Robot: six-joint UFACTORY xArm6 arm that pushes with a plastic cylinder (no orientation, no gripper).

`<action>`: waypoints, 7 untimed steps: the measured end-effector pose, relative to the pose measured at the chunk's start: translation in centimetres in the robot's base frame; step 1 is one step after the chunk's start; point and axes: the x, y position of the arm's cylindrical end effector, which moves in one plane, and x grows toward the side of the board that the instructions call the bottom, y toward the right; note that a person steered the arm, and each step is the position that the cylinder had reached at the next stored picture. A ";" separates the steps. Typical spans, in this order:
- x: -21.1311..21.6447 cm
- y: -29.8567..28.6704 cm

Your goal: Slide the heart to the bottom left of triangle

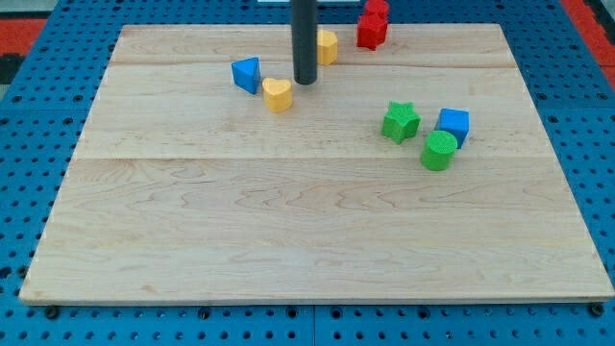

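Note:
A yellow heart block [277, 93] lies on the wooden board [307, 231] near the view's top, left of centre. A blue triangle block [247, 73] sits just up and left of it, a small gap between them. My tip [306, 81] stands on the board just up and right of the heart, close to it; I cannot tell if it touches. The dark rod rises straight up out of the view's top.
A second yellow block [328, 46] sits right behind the rod. A red block [373, 23] lies at the board's top edge. A green star [401, 121], a blue cube [453, 125] and a green cylinder [439, 151] cluster at the right.

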 end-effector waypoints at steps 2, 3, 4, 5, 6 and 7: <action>-1.2 -1.8; -0.8 -5.2; 2.5 -9.7; 2.5 -9.8; 1.8 -3.4; 3.0 0.6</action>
